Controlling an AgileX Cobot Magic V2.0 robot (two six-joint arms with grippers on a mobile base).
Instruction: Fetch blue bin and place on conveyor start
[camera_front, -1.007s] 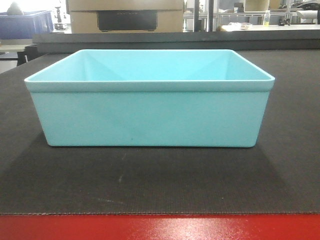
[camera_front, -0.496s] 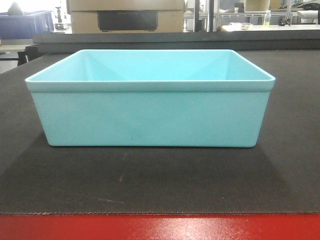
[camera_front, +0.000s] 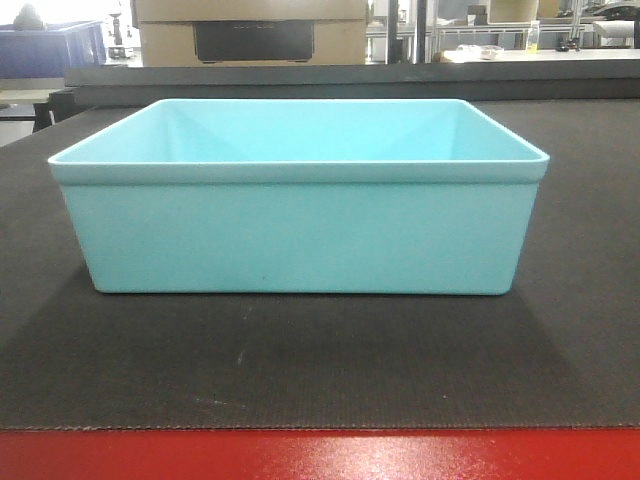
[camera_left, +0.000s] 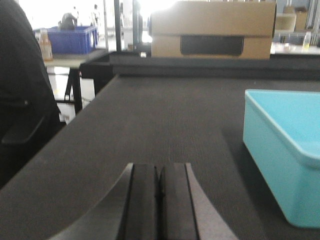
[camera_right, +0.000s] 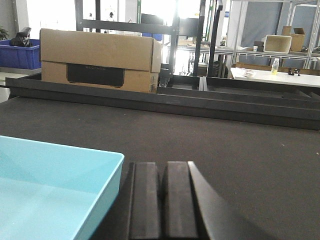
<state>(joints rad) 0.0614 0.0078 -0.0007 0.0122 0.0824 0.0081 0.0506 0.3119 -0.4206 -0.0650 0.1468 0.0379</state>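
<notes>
**Aqua bin down on the belt, both jaws empty**

Pale aqua rectangular plastic bin (camera_front: 298, 200) sits upright on the dark grey woven conveyor belt (camera_front: 300, 370), just behind its glossy red front edge strip (camera_front: 320, 455). My left jaws (camera_left: 159, 200) and right jaws (camera_right: 162, 200) flank it, both pressed closed on nothing. Careless retreat could clip its thin lip and skew it. A brown cardboard box (camera_right: 100, 60) stands beyond.

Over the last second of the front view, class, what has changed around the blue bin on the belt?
Nothing visibly changed. The blue bin sits upright and empty on the conveyor start, behind the red front edge, just as before. In the wrist views, the left gripper and right gripper are shut, each beside the bin, not touching it.
</notes>
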